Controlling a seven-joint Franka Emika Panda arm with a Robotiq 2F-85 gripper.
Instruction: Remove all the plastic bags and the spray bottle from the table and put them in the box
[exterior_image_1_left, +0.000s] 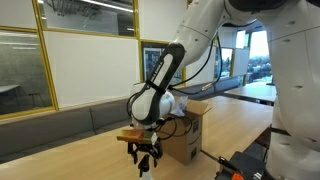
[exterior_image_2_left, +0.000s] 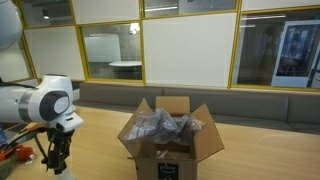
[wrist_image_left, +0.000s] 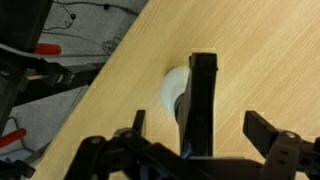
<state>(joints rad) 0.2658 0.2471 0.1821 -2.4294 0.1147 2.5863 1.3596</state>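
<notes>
Spray bottle (wrist_image_left: 172, 92): standing upright on the desk (wrist_image_left: 250, 50), near its edge, not yet boxed.
Fingers (wrist_image_left: 262, 130): standing wide apart, gripping nothing, hanging above the bottle and straddling it, probably lining up a pick.
Box (exterior_image_2_left: 170, 150): standing on the desk with flaps spread, leaving the top free for drops.
Plastic bags (exterior_image_2_left: 165, 125): lying crumpled inside the box, apparently already stowed.
</notes>
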